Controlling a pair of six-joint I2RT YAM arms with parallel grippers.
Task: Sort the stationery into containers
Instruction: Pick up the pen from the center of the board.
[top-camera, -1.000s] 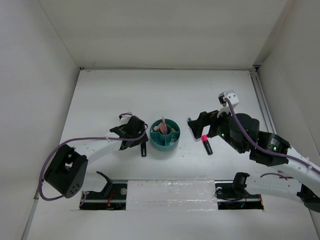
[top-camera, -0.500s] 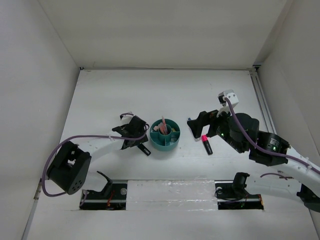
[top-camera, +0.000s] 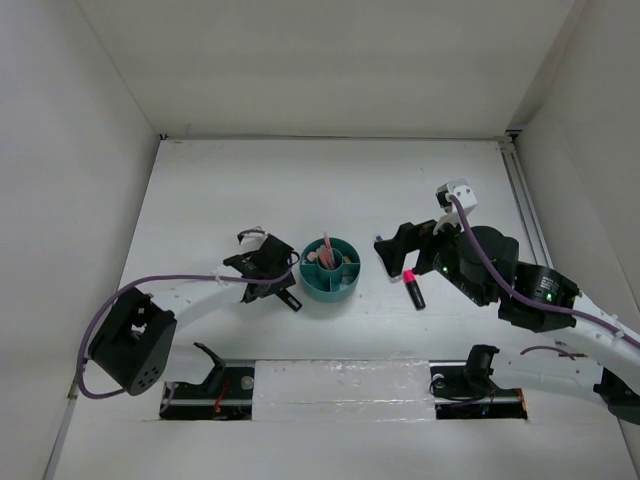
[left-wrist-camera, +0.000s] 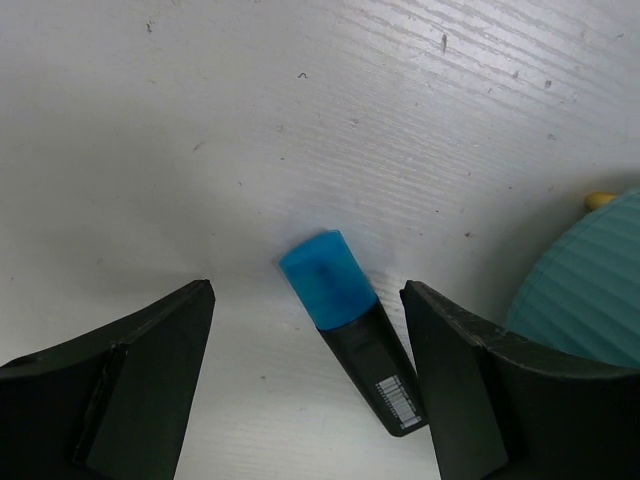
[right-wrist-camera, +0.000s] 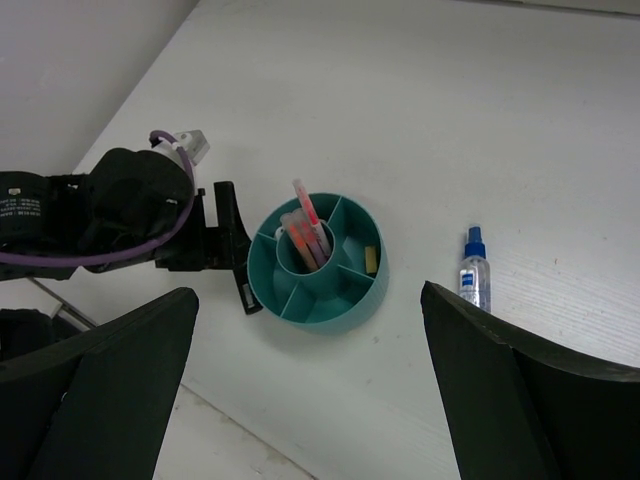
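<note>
The round teal organizer (top-camera: 330, 270) holds pinkish-orange pencils (right-wrist-camera: 305, 230) upright in its central cup and a tan eraser (right-wrist-camera: 371, 260) in an outer compartment. A black marker with a blue cap (left-wrist-camera: 350, 320) lies on the table just left of the organizer (left-wrist-camera: 590, 280). My left gripper (left-wrist-camera: 307, 300) is open, low over this marker, with one finger on each side of the blue cap. My right gripper (right-wrist-camera: 308, 295) is open and empty, high above the table, to the right of the organizer (right-wrist-camera: 320, 265). A clear blue-capped bottle (right-wrist-camera: 473, 275) lies right of the organizer. A pink-capped marker (top-camera: 413, 289) lies further right.
White walls close in the table on the left, back and right. The arm bases and a taped rail (top-camera: 340, 382) run along the near edge. The right arm's body (top-camera: 500, 275) hangs over the table's right half.
The blue-capped marker has swung from upright in the picture to tilted, its dark end toward the organizer. The left gripper shifted slightly over it. The right arm has not moved.
</note>
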